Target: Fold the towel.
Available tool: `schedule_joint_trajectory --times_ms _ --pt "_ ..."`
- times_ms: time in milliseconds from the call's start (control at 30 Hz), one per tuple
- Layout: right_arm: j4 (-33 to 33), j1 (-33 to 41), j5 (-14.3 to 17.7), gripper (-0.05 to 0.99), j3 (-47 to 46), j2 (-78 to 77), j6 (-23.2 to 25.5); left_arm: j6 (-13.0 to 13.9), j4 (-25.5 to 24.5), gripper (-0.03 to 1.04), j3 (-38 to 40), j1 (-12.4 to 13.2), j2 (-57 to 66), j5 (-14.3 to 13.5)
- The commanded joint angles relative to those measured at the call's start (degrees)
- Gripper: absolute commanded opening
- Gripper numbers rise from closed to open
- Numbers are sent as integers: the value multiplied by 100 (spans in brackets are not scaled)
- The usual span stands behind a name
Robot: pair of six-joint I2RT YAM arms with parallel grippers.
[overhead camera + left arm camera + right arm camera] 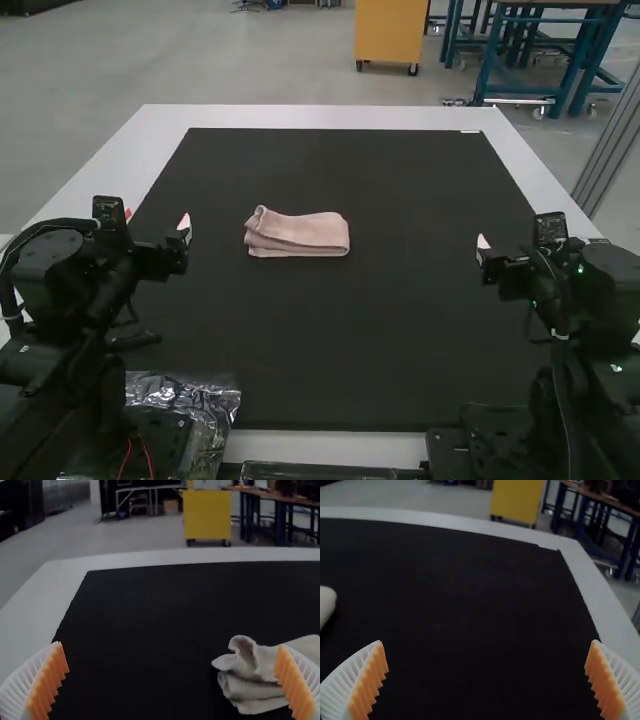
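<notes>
Where the near edge is approached, one crumpled sheet of clear plastic (215, 400) is seen beside the left arm's base, the near left corner of the mat being partly covered by it. Along that same edge one dark bar (330, 471) is laid (it is partly cut off by the view). Two arms are stood at the near side, one at each hand, and stretches of the mat's side edges are blocked from sight by them in the high view.

Two grippers are counted, left (156, 218) and right (512, 243), each with two white ribbed fingers and orange pads. Both sets of jaws are spread wide, and nothing is gripped by either.

One pink towel (300, 235) is found between them, closer to the left one and touched by neither. It is folded into a narrow bundle of stacked layers (a corner is curled up at the end facing the left arm). It is borne by one black mat (330, 330), spread on one white worktop (320, 117), whose pale border is seen beyond. At the mat's far right corner, one small white strip (471, 131) is noticed.
</notes>
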Motion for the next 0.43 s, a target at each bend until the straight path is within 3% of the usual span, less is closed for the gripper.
schedule_joint_trajectory --times_ms 0,400 --pt "-129 -26 -14 91 -36 -47 -62 -64 25 97 -32 66 -30 -75" --pt "-137 -26 -40 91 -36 -47 -62 -64 25 97 -32 66 -21 -75"
